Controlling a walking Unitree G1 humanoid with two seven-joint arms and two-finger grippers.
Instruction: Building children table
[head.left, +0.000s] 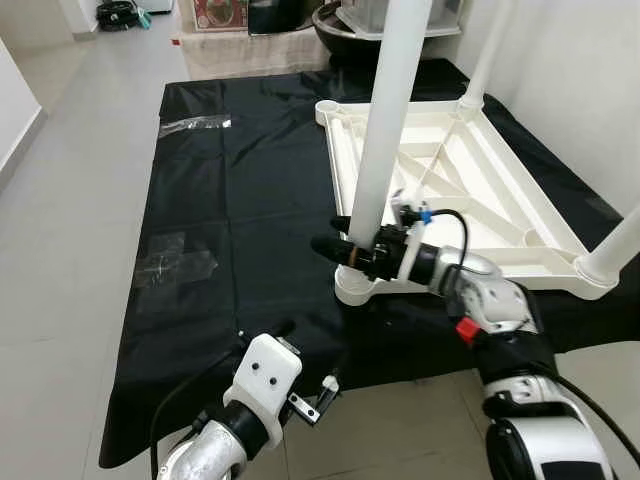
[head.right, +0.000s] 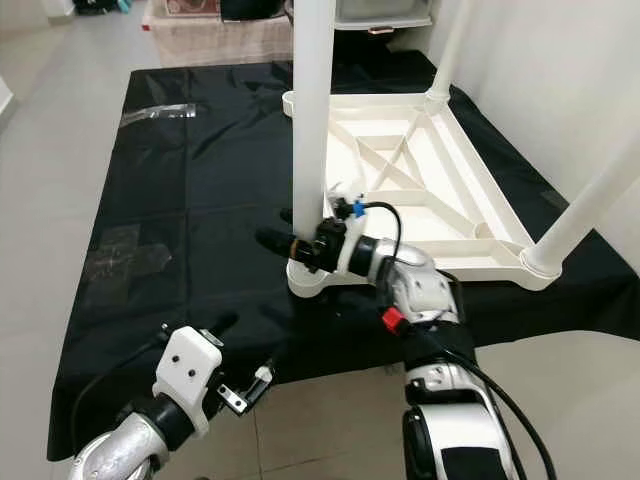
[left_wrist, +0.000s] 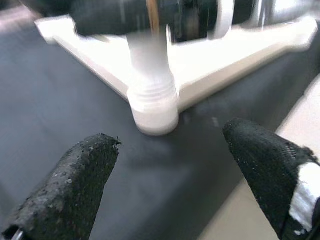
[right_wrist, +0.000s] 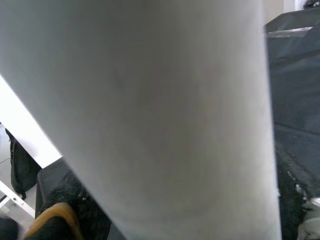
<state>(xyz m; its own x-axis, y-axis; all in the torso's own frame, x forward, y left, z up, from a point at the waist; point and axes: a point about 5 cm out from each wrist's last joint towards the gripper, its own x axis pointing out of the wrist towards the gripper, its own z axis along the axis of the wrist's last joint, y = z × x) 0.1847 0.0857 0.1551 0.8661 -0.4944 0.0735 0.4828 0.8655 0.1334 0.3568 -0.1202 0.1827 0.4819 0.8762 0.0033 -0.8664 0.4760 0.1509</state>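
Note:
A white children's table top (head.left: 470, 190) lies upside down on a black cloth (head.left: 240, 230). A long white leg (head.left: 385, 130) stands upright in the near left corner socket (head.left: 355, 285). My right gripper (head.left: 345, 242) is shut on this leg just above the socket, and the leg's surface (right_wrist: 165, 110) sits right against that wrist's camera. My left gripper (head.left: 305, 358) hovers open and holding nothing over the cloth's front edge, short of that socket (left_wrist: 152, 107). Two more legs (head.left: 488, 55) (head.left: 620, 245) stand in the right-hand corners.
The far left corner socket (head.left: 332, 110) holds no leg. Clear plastic wrap (head.left: 195, 125) lies on the cloth at far left. Boxes and a dark bowl (head.left: 335, 25) stand beyond the cloth. Tiled floor (head.left: 60, 200) runs along the left and in front.

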